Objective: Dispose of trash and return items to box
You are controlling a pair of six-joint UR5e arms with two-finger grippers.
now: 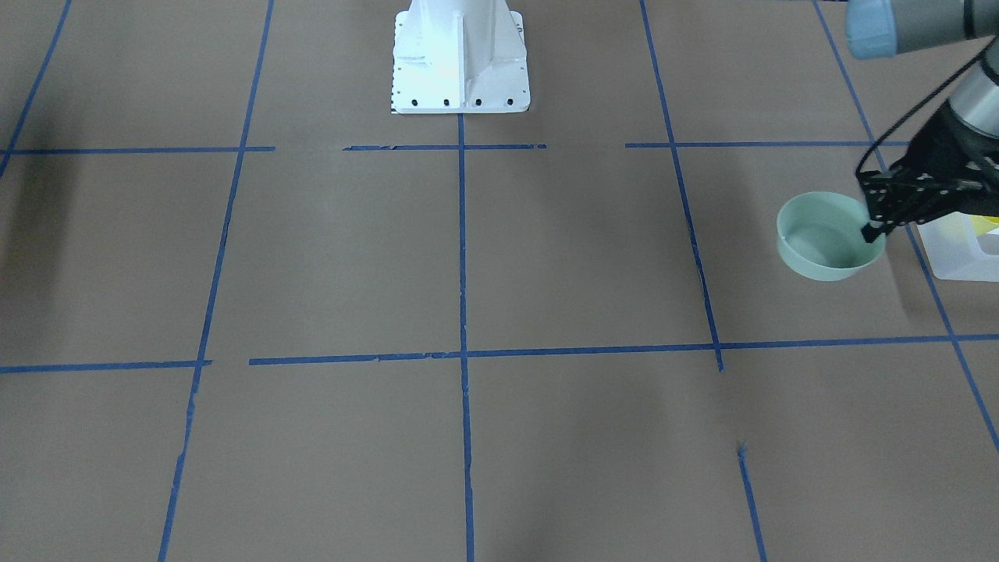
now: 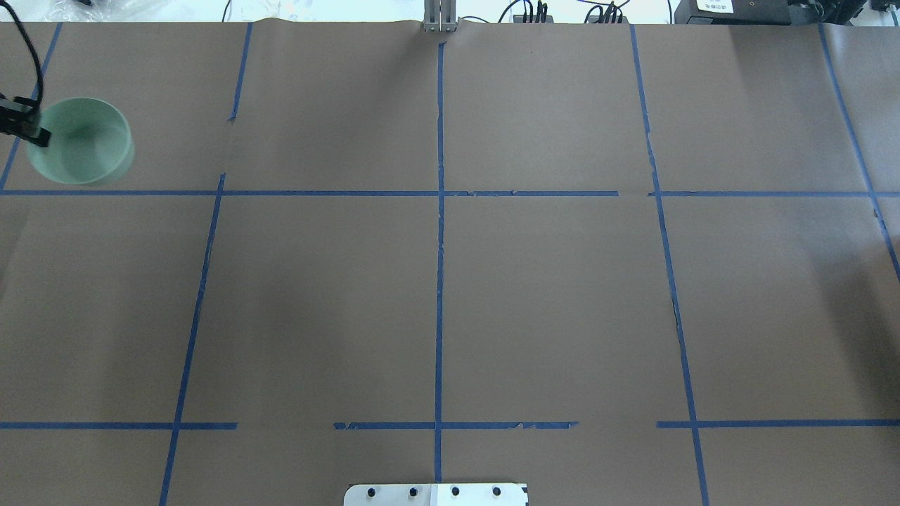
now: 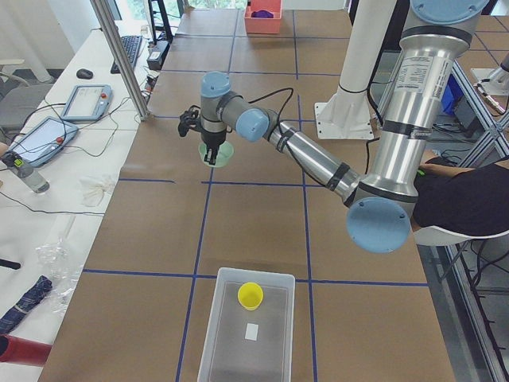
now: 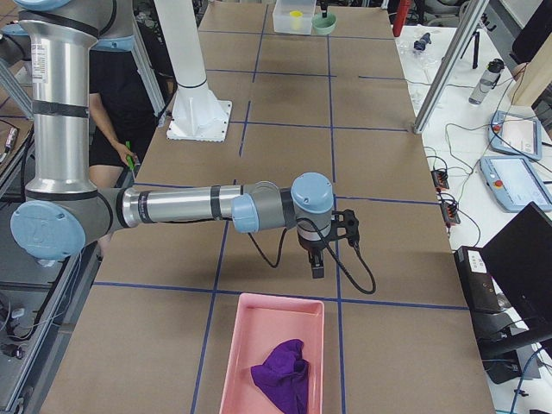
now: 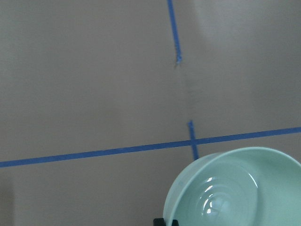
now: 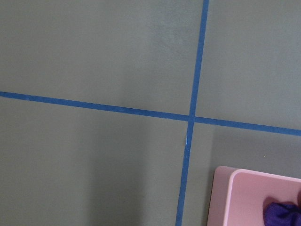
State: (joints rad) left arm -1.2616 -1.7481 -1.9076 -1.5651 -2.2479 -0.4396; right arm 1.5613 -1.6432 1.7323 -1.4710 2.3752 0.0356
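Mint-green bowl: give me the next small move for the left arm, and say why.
Probably carry the round mint-green bowl sideways over the translucent white plastic bin. The left gripper pinches its rim, the bowl is just beside the bin, and the small yellow plastic cup is already inside.

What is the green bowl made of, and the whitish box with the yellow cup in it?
The bowl looks like glossy hard plastic, maybe glazed ceramic: bright glints and rings shine inside it. The box looks like frosted plastic: its milky walls let some brown show through. The cup is probably smooth plastic too, plain yellow, too small to be sure.
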